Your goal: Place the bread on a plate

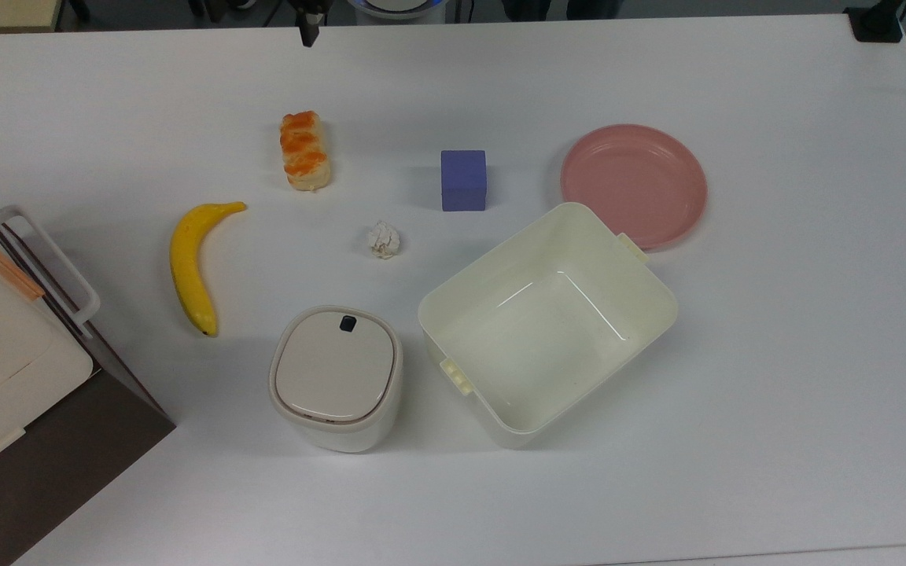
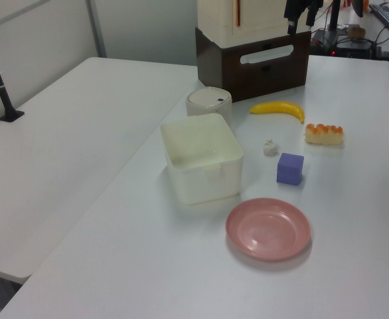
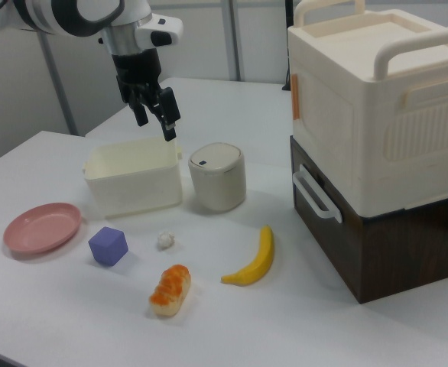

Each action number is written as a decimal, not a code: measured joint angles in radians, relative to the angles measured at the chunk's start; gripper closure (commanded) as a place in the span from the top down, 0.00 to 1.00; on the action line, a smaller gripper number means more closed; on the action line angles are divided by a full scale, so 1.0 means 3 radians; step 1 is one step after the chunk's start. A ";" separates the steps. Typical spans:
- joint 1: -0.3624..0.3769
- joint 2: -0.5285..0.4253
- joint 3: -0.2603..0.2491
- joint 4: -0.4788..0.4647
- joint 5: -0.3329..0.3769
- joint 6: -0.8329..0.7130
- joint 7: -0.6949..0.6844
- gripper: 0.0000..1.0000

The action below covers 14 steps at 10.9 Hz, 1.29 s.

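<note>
My gripper point(image 3: 155, 113) hangs high, jaws apart, holding nothing; bread point(image 1: 305, 150) lies far-left in the top view, plate point(image 1: 634, 185) far-right, well apart; risk: purple cube point(image 1: 464, 180) sits between them, so a low carry could clip it.

We are seeing a small oblong braided bread bun point(image 1: 305, 150), pale beige with glossy orange patches, lying flat on the white table, a round pink plastic plate point(image 1: 635, 185) with raised rim sitting empty, well apart from the bun.
</note>
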 measured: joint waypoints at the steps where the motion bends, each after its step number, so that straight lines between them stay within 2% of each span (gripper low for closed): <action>1: 0.0000 0.0000 0.0000 0.0000 0.0000 0.0000 0.0000 1.00; 5: 0.0015 0.0000 0.0012 0.0010 -0.0001 -0.0156 -0.0010 1.00; 9: 0.0184 0.0002 0.0029 0.0011 -0.0103 -0.0210 -0.0011 1.00; 14: 0.0203 0.0007 0.0028 0.0011 -0.0103 -0.0210 -0.0080 1.00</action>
